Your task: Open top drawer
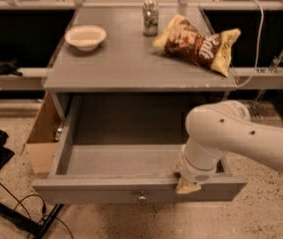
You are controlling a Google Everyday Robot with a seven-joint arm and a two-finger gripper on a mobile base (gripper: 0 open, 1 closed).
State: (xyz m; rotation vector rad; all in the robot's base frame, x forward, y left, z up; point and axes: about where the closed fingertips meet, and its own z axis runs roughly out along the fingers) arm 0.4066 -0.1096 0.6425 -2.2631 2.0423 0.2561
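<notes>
The top drawer (106,189) is pulled far out from under the grey table top. Its deep grey box shows inside and holds nothing that I can see. A small round metal knob (141,198) sits at the centre of its front. My gripper (186,182) is at the drawer's front edge, right of the knob, with its tan tip over the rim. The white arm (231,136) reaches in from the right and hides the drawer's right part.
On the table top (126,63) are a white bowl (85,36), a can (150,17) and a brown chip bag (196,44). A cardboard box (42,133) stands at the left. Black cables (17,213) lie on the floor at the lower left.
</notes>
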